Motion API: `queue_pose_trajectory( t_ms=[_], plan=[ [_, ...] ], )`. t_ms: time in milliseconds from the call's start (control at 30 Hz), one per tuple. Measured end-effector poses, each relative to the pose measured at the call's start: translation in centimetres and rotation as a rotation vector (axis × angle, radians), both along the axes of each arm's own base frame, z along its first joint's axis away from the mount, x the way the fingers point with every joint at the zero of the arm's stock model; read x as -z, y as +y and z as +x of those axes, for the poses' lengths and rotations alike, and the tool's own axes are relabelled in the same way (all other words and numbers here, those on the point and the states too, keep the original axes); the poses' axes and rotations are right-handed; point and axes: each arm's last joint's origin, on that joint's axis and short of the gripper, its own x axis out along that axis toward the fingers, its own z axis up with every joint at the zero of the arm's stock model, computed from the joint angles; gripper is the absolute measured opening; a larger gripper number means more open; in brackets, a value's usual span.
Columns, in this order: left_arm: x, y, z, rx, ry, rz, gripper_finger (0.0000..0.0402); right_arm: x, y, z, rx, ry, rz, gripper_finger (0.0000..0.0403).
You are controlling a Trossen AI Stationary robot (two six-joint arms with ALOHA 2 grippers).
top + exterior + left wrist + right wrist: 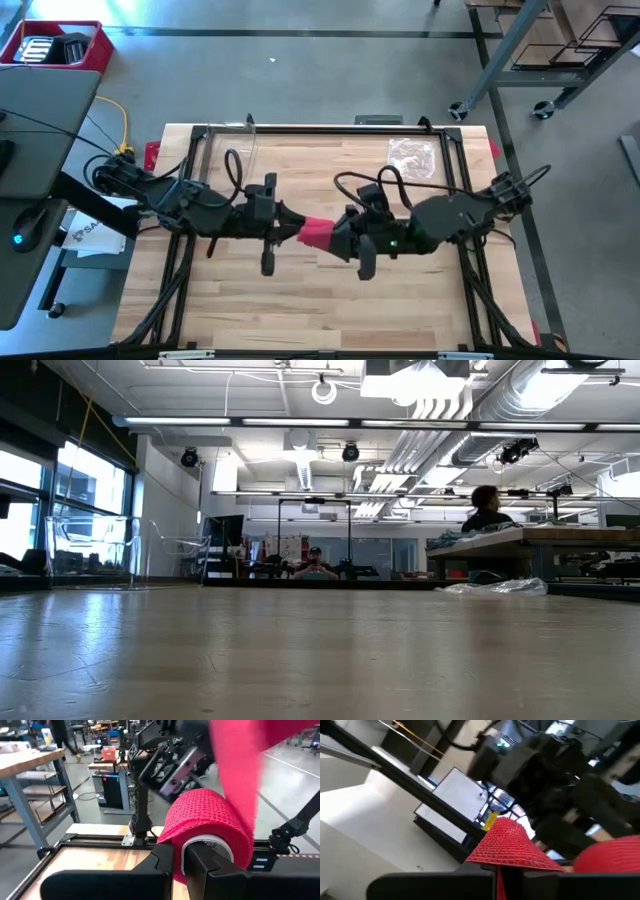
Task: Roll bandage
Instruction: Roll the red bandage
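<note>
Both grippers meet above the middle of the table [300,310] in the high view. Reaching in from the left edge, the left gripper [290,228] has its tips at one end of the bandage [316,233], a short bright red bundle that spans the gap between the two arms. From the right edge, the right gripper [338,236] closes on the bundle's other end. A crinkled clear plastic bag [412,157] lies near the far right corner, well apart from both arms, and a clear plastic sheet [249,142] stands near the far edge on the left.

Level with the tabletop, the low view shows bare wood [300,660] running back to the room, with the plastic bag [497,587] lying on the right and the clear sheet [90,550] upright on the left. No arm and no red fabric enter this picture. Two people [487,510] show in the room behind.

From the left wrist, the left gripper [179,862] has its two dark fingers [160,857] clamped on the white core of a red roll [207,822], while a loose red strip rises from the roll out of the picture. The other arm shows blurred behind it.

From the right wrist, the right gripper [496,870] has its fingers pressed together on a fan of red fabric [507,845], pinched to a point between them. A second red mass sits beside it, against the left arm's dark body.
</note>
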Motion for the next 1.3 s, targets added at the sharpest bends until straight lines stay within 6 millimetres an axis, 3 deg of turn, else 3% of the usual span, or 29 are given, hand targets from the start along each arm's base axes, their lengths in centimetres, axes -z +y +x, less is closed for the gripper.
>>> queue_pose_trajectory(
  t_ms=[233,533,667,933,1133,1300],
  plan=[
    [-0.2,-1.1,-0.5,0.038,-0.02,0.062,0.0014,1.2,-0.8,0.4,0.037,0.12,0.031,0.0023],
    [0.2,-1.2,-0.6,0.036,0.017,0.089,0.0014,1.5,-1.6,0.6,0.036,0.156,0.006,0.0142],
    [0.3,-1.3,-0.7,0.048,0.024,0.091,0.0014,1.3,-1.9,0.6,0.033,0.143,-0.002,0.0175],
    [-0.1,-1.3,-0.8,0.058,-0.004,0.073,0.0014,0.2,-2.2,0.3,0.003,0.069,-0.079,0.0181],
    [0.0,-1.1,-0.7,0.03,0.0,0.075,0.0014,0.9,-3.0,-0.2,0.119,0.17,-0.124,0.0181],
    [-0.1,-1.2,-0.7,0.052,-0.004,0.059,0.0014,1.3,-2.9,-0.3,0.053,0.206,-0.267,0.0181]
  ],
)
